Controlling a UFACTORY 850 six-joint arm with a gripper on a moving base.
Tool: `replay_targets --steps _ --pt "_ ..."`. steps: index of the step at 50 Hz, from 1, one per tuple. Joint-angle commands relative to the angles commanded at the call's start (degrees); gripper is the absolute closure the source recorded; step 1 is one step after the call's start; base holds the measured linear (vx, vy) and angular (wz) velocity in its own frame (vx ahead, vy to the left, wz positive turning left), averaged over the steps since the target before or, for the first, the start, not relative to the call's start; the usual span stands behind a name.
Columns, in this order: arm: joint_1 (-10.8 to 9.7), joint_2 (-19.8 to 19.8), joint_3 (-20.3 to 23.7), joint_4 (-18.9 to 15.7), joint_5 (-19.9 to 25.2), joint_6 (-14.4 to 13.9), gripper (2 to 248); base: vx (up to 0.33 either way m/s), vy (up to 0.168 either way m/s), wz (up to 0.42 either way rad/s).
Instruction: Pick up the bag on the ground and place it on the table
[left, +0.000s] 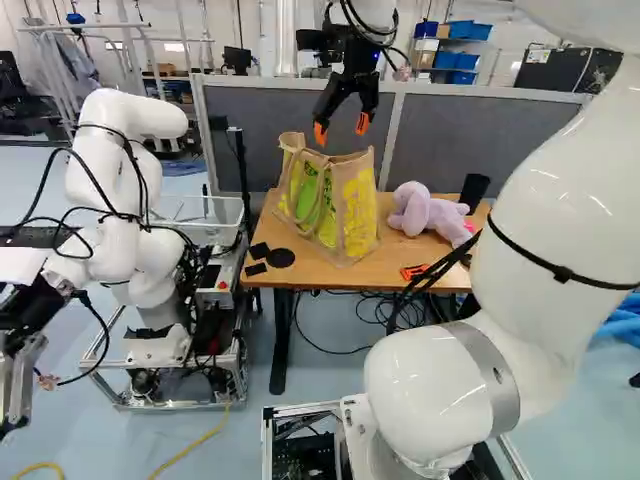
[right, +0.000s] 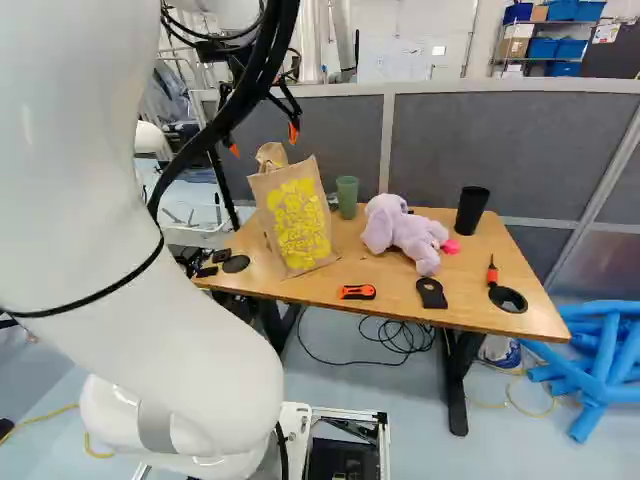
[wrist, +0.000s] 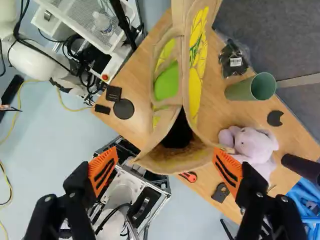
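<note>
The gripper (left: 341, 126) hangs just above the bag's upper edge in the left base view, its orange-padded fingers wide apart. The tan bag (left: 357, 208), printed yellow and green, stands upright on the wooden table (left: 400, 268), near its left end. In the wrist view the gripper (wrist: 165, 169) is open, and the open mouth of the bag (wrist: 196, 82) lies ahead of and partly between the fingers, with nothing gripped. One strap loop hangs over the bag's side. The right base view shows the bag's yellow-printed face (right: 298, 222).
On the table are a purple plush toy (right: 405, 232), a green cup (right: 347, 197), a black cup (right: 471, 211) and an orange-black cutter (right: 357, 292). A grey partition (right: 520, 150) stands behind. Another robot (left: 125, 200) stands left of the table. Blue tubes (right: 600, 360) lie at the right.
</note>
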Motion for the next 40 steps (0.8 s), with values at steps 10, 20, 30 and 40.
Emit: replay_targets --steps 10,20,30,40 --pt "0.0 0.0 0.0 0.0 0.0 0.0 3 -0.112 -0.004 0.008" --pt "0.0 0.0 0.0 0.0 0.0 0.0 3 -0.111 -0.003 0.009" --pt "0.0 0.0 0.0 0.0 0.0 0.0 3 -0.124 -0.003 0.009" --pt "0.0 0.0 0.0 0.0 0.0 0.0 3 -0.139 -0.005 0.010"
